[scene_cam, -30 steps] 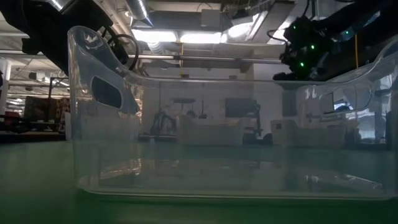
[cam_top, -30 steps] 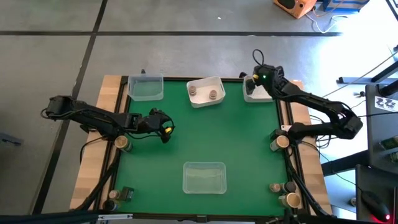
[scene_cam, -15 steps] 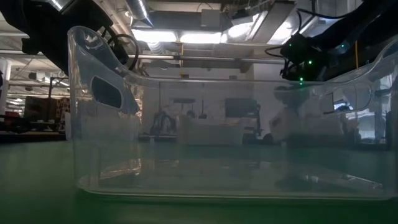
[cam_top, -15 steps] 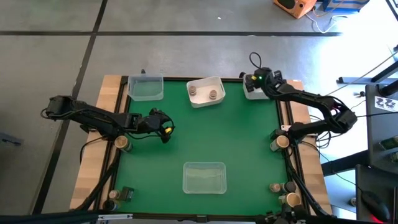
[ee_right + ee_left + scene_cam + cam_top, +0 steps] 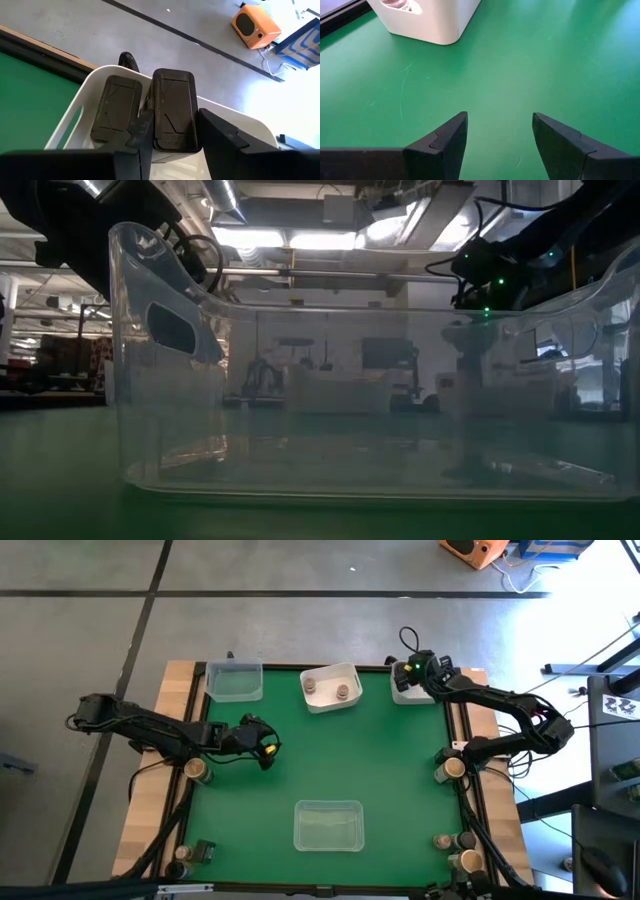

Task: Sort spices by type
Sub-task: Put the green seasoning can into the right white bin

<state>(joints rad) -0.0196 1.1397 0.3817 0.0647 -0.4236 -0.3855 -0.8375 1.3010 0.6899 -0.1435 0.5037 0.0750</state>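
Observation:
My right gripper [image 5: 174, 120] is at the table's far right corner, shut on a dark spice jar with a rectangular top [image 5: 172, 95]. It holds the jar inside a white tray [image 5: 80, 107], beside a second dark jar [image 5: 117, 107] that stands in that tray. In the high view this gripper [image 5: 412, 670] covers the tray [image 5: 403, 692]. My left gripper [image 5: 268, 752] hangs open over the green mat at the left, with nothing between its fingers [image 5: 445, 142]. Two jars with pale tops [image 5: 343, 692] stand in the middle white tray [image 5: 330, 703]. My right gripper pinches the dark jar by the two long sides of its top [image 5: 158, 122], one finger on each side. The fingers slant down from the table's near right. The jar stays upright inside the white tray; the jar itself hides whether its bottom rests on the tray floor.
A clear tray [image 5: 235, 681] stands at the far left and another [image 5: 328, 825] near the front middle. Loose jars stand on the mat's edges at the left [image 5: 200, 772], the right [image 5: 450, 768] and the near right [image 5: 465, 860]. Bare green mat lies in the middle.
My right gripper has sunk with the dark jar into the far right white tray, and has tipped a little. It has slowed in the last half second.

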